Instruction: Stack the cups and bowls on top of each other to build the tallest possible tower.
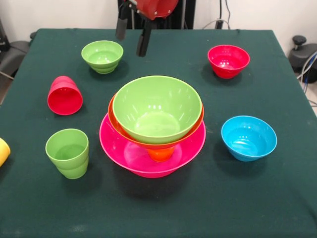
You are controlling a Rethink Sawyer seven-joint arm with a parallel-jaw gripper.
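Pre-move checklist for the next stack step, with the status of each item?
1. Gripper empty: ok, open, holding nothing.
2. Tower base seated: ok, large green bowl nested in large orange bowl, over pink bowl.
3. Tower level: not ok, upper bowls look tilted.
4. Small green bowl upright, unobstructed: ok.
5. Red cup upright: not ok, on its side.
6. Yellow cup: cannot tell, cut off at the edge.

Large green bowl point(157, 109) nests in orange bowl point(115, 121) inside pink bowl point(124, 153) (loose cups point(67, 152) alongside).
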